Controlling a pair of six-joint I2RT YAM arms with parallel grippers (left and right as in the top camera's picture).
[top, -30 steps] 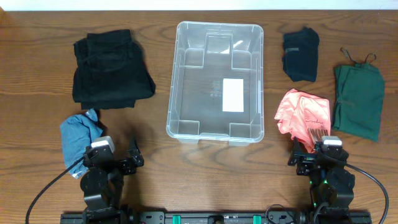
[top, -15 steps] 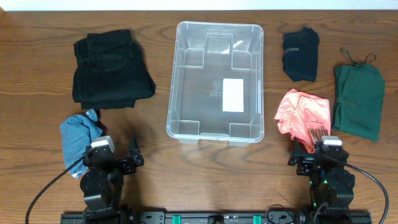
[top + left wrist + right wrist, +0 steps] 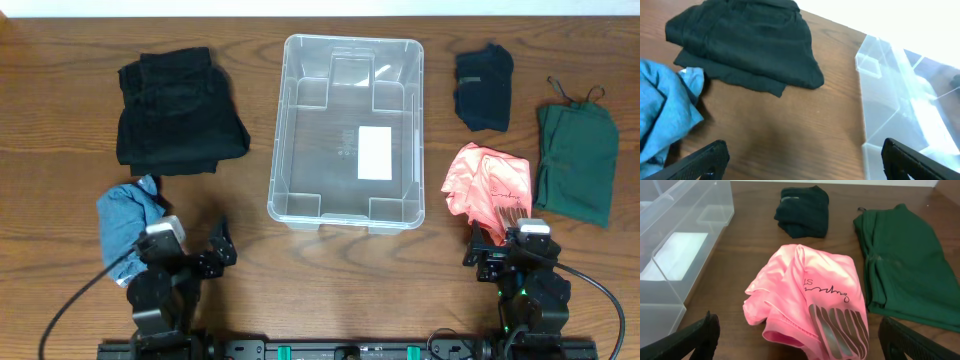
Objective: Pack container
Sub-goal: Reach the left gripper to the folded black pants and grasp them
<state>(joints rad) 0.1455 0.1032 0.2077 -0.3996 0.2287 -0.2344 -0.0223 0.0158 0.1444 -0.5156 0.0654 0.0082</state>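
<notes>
The clear plastic container (image 3: 345, 130) stands empty at the table's middle, white label on its base; it also shows in the left wrist view (image 3: 910, 95) and the right wrist view (image 3: 675, 245). My left gripper (image 3: 205, 252) is open and empty near the front left, over bare wood (image 3: 800, 160). My right gripper (image 3: 493, 250) is open and empty at the front right, just short of the pink shirt (image 3: 488, 185), which also shows in the right wrist view (image 3: 810, 300).
A black folded garment (image 3: 178, 110) lies back left and shows in the left wrist view (image 3: 745, 42). A blue cloth (image 3: 128, 215) lies beside the left arm. A dark navy garment (image 3: 484, 88) and a green garment (image 3: 577, 162) lie at the right.
The left gripper has turned slightly to the right. The right arm and all the clothes have not moved.
</notes>
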